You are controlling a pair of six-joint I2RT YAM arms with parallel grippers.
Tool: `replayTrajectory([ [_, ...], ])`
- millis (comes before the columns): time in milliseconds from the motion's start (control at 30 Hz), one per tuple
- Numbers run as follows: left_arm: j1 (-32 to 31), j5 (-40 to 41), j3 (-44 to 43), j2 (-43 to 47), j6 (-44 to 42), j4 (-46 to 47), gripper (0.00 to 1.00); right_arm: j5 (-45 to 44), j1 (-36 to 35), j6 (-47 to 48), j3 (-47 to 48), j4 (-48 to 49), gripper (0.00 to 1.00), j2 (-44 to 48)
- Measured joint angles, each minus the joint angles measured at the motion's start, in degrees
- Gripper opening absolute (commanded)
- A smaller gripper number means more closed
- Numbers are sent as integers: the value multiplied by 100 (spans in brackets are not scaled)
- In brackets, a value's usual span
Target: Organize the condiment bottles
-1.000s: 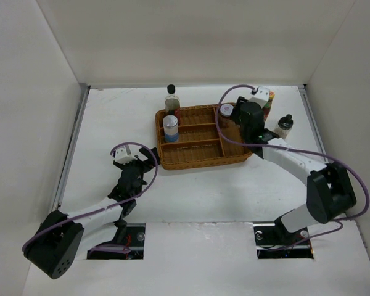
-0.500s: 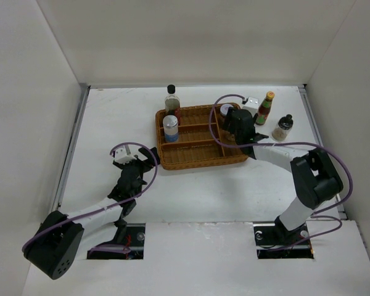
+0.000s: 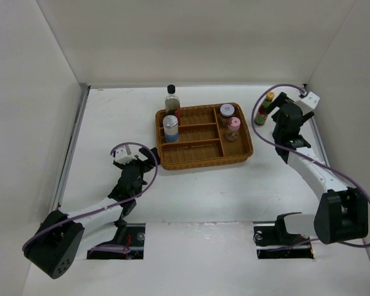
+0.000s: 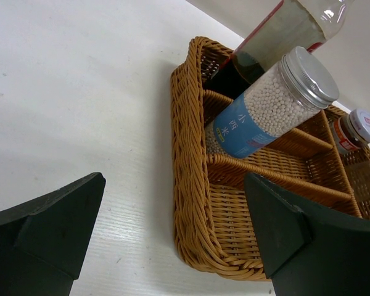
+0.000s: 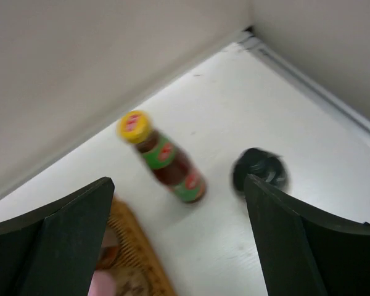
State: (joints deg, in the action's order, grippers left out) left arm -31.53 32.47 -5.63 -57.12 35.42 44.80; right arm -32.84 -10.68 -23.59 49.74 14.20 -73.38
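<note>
The brown wicker tray [image 3: 205, 164] holds the blue-white-lidded bottle [image 3: 170, 128] on its left, and the lavender-lidded jar [image 3: 227, 111] and pink-capped bottle [image 3: 234, 125] on its right. The clear black-capped bottle [image 3: 171, 98] stands at the tray's back left corner. To the right of the tray stands the red sauce bottle with orange cap [image 3: 264, 108]. My right gripper [image 3: 282, 112] hovers open above it. The right wrist view shows the sauce bottle [image 5: 170, 161] and the dark black-capped bottle [image 5: 259, 171] ahead of my open gripper [image 5: 179, 246]. My left gripper [image 3: 137, 158] is open and empty, left of the tray.
White walls enclose the table on the left, back and right, with a rail [image 3: 311, 117] along the right edge close to my right gripper. In the left wrist view the tray's near corner [image 4: 191, 203] lies between the open fingers.
My right gripper opened, left the pink-capped bottle standing in the tray's right compartment, and swung right to above the red sauce bottle. The left arm has not moved.
</note>
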Motion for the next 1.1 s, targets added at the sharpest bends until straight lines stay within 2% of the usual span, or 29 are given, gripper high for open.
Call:
replayTrajectory([
  [133,-4,-2,0,-2,9,2,100,-162,664,2,-96,-153,97,-131],
  [300,-15,-15,0,-59,35,-2,100,-155,1143,28,-4,-407,100,-678],
  [567,-2,-31,0,-63,59,2,100,407,1248,-4,160,-616,100,-1609],
  [767,-7,-46,0,-92,63,2,100,590,1266,-17,321,-549,95,-2076],
  [833,-11,-55,0,-92,63,2,100,595,1285,-2,369,-385,89,-2184],
  [900,-11,-61,0,-92,66,2,100,588,1303,46,369,-197,73,-2232],
  [1000,-11,-63,0,-92,63,2,100,566,1316,76,358,33,55,-2273],
  [1100,-11,-66,0,-92,63,2,100,474,1281,92,201,175,53,-2205],
])
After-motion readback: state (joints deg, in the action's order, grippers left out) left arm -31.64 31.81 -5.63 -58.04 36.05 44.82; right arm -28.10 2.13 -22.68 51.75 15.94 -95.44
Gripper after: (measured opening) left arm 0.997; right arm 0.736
